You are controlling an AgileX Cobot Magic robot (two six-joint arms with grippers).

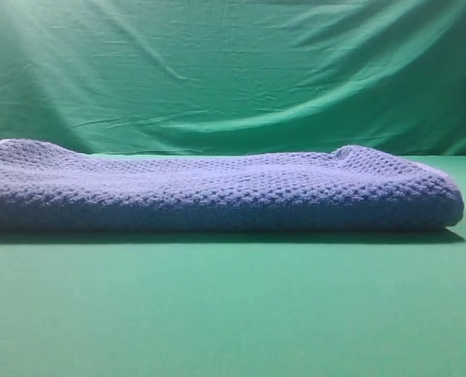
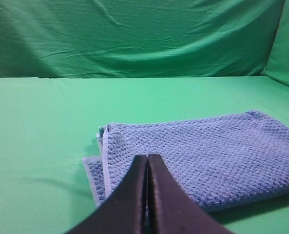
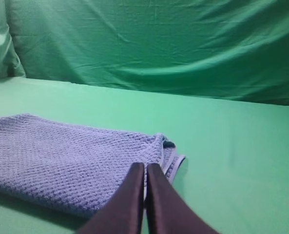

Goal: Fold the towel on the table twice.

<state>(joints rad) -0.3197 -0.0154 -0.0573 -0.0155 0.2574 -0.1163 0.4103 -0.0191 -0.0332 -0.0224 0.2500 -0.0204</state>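
Presently, towel: blue-grey waffle-knit towel (image 1: 217,192) lies in layers on the plain green table (image 1: 233,314).
Left gripper (image 2: 147,157): clenched, empty.
Right gripper (image 3: 145,165): clenched, empty.
Advice: align trimmed edges before pressing.

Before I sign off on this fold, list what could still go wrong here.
1. The towel lies folded, but a lower layer's trimmed edge sticks out at one end; the stack is uneven and may slump open.
2. Both claws, left and right, are shut and clear of the towel; a careless move could snag it and drag the fold across the table.
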